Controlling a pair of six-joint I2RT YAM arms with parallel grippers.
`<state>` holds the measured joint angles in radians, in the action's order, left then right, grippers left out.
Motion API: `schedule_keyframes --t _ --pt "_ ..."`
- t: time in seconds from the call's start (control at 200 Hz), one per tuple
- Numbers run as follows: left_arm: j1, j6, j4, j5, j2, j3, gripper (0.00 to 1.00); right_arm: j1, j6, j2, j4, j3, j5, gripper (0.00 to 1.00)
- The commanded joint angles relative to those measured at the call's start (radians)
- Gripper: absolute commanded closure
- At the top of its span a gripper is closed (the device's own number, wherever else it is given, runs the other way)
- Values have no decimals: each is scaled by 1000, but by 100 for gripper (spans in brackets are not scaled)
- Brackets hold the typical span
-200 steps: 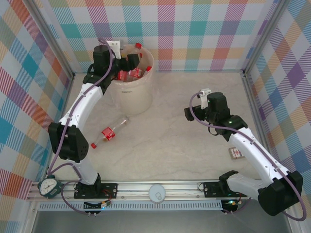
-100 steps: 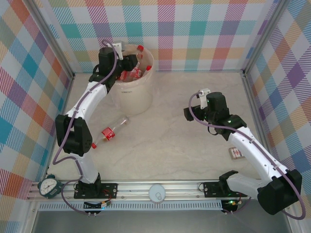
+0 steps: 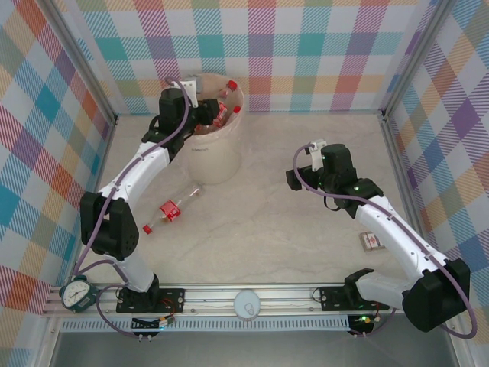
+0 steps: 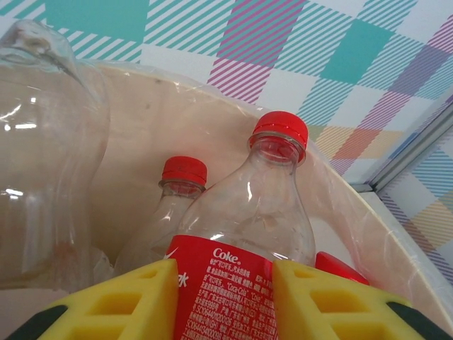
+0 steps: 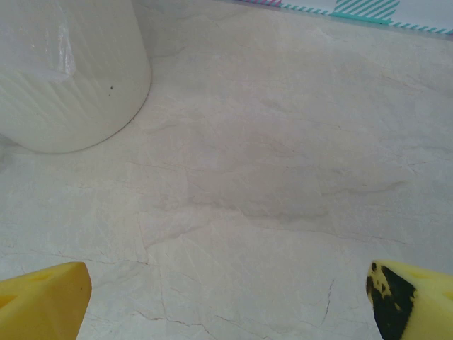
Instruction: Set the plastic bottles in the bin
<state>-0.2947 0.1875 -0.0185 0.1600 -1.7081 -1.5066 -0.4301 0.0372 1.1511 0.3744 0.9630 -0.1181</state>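
Up close, left tool (image 4: 225,287) clamps a red-capped bottle (image 4: 249,212) in the bin (image 4: 166,120); right tool (image 5: 226,287) wide

The pale marbled table (image 3: 267,206) carries the cream bin (image 3: 210,157), standing directly below the left fingers (image 4: 127,301) and ahead-left of the right fingers (image 5: 42,297). A red-labelled plastic bottle (image 3: 172,208) lies on its side, nearer than the left fingers. A small flat box (image 3: 370,241), seemingly red-and-white, lies nearer than the right fingers.
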Motion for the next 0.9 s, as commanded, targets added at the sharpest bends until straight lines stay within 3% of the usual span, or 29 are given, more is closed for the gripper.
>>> schedule_keyframes --t 0.0,0.175,0.455,0.66,0.895 --pt "-40 -37 203 -5 -38 -17 61 7 6 3 -38 3 20 1" --pt "-38 -85 276 -2 -45 -151 45 7 3 0 -32 6 18 1" --pt "-32 -127 380 -17 -11 -336 28 7 3 0 -32 6 18 1" --pt "3 -127 447 -100 114 -322 20 7 -3 2 -34 5 20 1" --pt "78 -97 683 -254 339 -202 19 6 -15 19 -35 13 29 1"
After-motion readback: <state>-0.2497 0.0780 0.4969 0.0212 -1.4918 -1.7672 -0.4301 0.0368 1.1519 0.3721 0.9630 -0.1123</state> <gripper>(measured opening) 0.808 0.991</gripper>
